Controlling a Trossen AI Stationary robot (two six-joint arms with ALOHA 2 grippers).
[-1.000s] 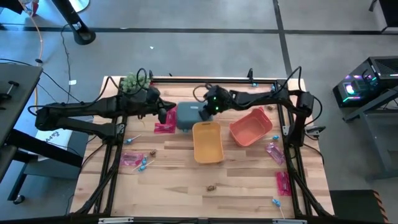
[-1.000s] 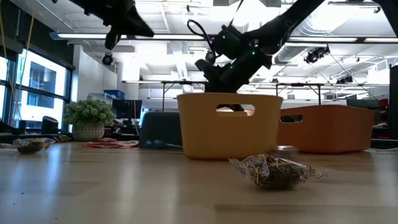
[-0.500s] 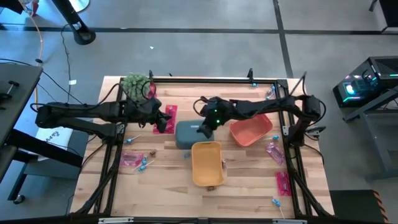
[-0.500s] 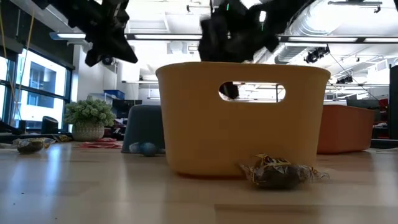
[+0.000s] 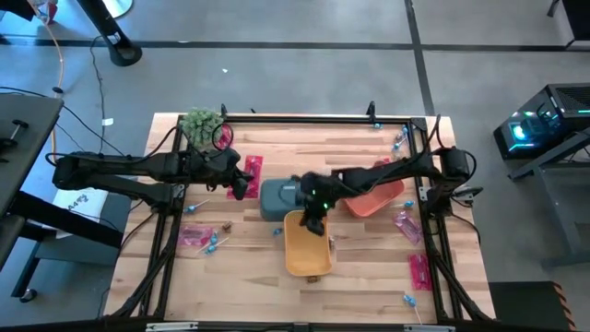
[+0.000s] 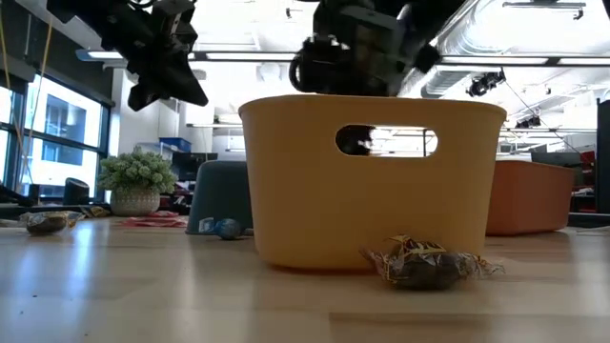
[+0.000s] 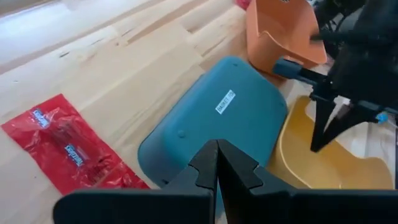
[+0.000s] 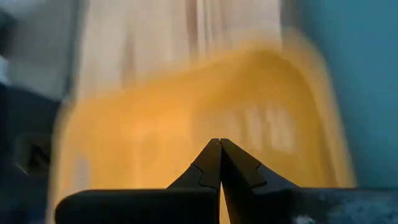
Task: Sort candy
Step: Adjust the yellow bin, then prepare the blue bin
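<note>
Centrally, three plastic bins are sitting together: an overturned grey-blue bin [image 5: 277, 197], a yellow bin [image 5: 305, 249] at its 5 o'clock (interior unclear) and an orange bin [image 5: 373, 199] at its 3 o'clock. The right gripper [image 5: 315, 222], jaws closed, is hovering over the yellow bin. The left gripper [image 5: 241, 182], jaws closed, is hanging beside a flat pink-red wrapped candy packet [image 5: 246, 175]. One brown wrapped candy [image 6: 419, 264] is lying against the yellow bin.

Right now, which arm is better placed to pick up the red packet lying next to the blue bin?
Left. Its hand hovers right beside the red packet, fingers shut and empty. The right hand is over the yellow bin, with the blue bin between it and the packet.
</note>
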